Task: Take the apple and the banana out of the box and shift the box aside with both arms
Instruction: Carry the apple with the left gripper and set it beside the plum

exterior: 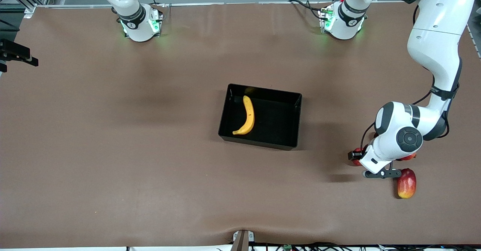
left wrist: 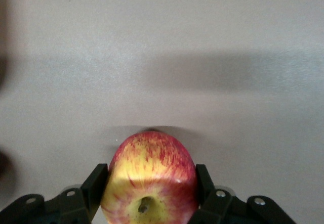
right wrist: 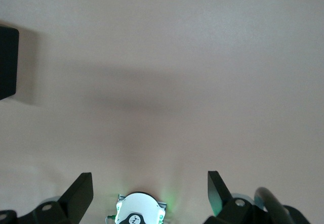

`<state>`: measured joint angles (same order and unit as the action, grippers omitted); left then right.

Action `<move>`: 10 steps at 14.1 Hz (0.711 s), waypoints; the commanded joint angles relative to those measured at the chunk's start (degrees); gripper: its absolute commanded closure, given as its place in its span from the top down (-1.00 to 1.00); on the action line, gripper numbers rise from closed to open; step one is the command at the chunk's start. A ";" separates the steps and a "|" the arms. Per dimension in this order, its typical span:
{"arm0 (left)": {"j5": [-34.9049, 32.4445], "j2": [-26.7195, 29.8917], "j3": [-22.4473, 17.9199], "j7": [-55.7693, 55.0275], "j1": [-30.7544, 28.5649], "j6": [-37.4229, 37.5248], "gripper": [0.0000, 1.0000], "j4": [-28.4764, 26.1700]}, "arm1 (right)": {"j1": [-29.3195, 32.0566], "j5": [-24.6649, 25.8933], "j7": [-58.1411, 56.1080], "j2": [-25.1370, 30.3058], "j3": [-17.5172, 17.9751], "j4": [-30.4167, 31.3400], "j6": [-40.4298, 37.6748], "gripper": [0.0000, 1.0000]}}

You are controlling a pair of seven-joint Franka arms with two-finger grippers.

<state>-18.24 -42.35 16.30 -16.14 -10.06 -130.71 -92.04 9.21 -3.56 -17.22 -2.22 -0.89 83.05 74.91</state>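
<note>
The black box (exterior: 291, 121) stands mid-table with the yellow banana (exterior: 247, 116) lying inside it, toward the right arm's end. My left gripper (exterior: 356, 157) is at the left arm's end of the table, shut on the red-and-yellow streaked apple (exterior: 355, 163). In the left wrist view both fingers (left wrist: 99, 183) press the apple's (left wrist: 152, 148) sides, its dimpled end facing the camera. My right gripper (right wrist: 148, 178) is at the edge of the front view; in its wrist view it hangs open and empty, high over its own base (right wrist: 140, 211).
A red-yellow mango (exterior: 406, 183) lies just nearer the front camera than the left wrist. A plain red fruit (exterior: 409, 156) peeks out under that wrist. The box's corner (right wrist: 7, 62) shows at the edge of the right wrist view. My black right gripper shows at the right arm's table edge.
</note>
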 commanded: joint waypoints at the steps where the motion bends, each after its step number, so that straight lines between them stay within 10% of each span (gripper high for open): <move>1: 1.27 0.07 0.58 -0.30 -1.10 -0.16 1.00 0.72 | 0.72 0.40 -0.27 -0.24 0.36 -0.78 -0.56 1.00; 10: 2.59 8.95 8.99 -5.20 -0.57 9.41 1.00 0.72 | 0.72 0.31 -0.27 -0.33 0.36 -0.78 -0.56 1.00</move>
<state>-16.43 -35.82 22.19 -18.33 -10.67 -124.01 -90.12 9.26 -3.56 -17.22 -2.23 -1.04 83.05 74.91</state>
